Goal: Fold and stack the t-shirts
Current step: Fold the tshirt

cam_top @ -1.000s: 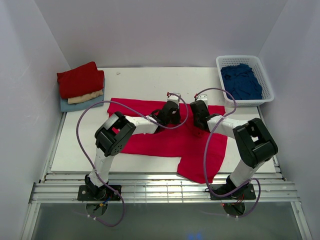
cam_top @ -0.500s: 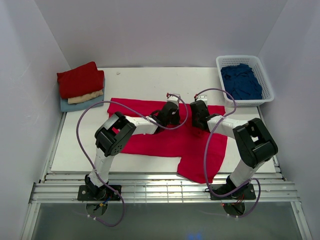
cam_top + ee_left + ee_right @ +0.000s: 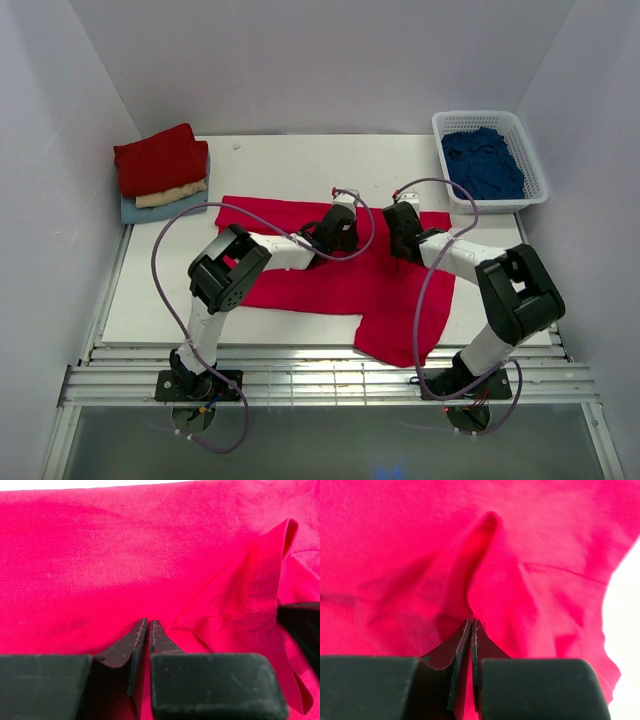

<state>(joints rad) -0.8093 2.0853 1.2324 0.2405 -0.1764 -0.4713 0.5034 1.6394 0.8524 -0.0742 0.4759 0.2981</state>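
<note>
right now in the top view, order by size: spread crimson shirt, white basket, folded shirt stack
1. spread crimson shirt, clearly largest
2. white basket and folded shirt stack look about alike; I won't rank them

I've pinched my right gripper (image 3: 471, 622) closed on a raised ridge of the crimson t-shirt (image 3: 395, 540), and it has edged toward the basket (image 3: 478, 116).
</note>
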